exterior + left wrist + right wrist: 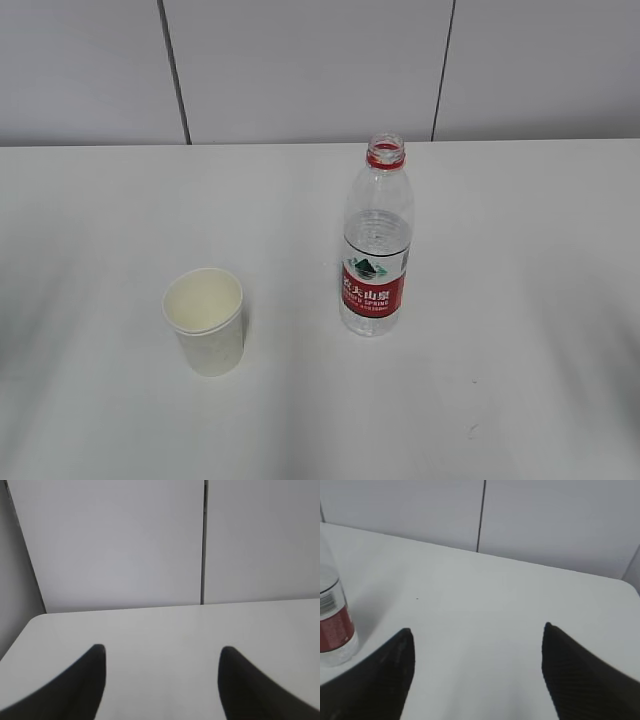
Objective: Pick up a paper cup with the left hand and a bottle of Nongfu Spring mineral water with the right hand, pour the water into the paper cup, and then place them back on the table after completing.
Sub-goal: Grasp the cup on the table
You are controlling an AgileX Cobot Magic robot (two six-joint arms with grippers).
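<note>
A white paper cup stands upright on the white table, left of centre. An uncapped clear bottle with a red label stands upright right of it, partly filled with water. The bottle's lower part also shows at the left edge of the right wrist view. Neither arm shows in the exterior view. My left gripper is open and empty over bare table; the cup is out of its view. My right gripper is open and empty, to the right of the bottle.
A grey panelled wall runs along the table's far edge. The table's far left corner shows in the left wrist view and its far right corner in the right wrist view.
</note>
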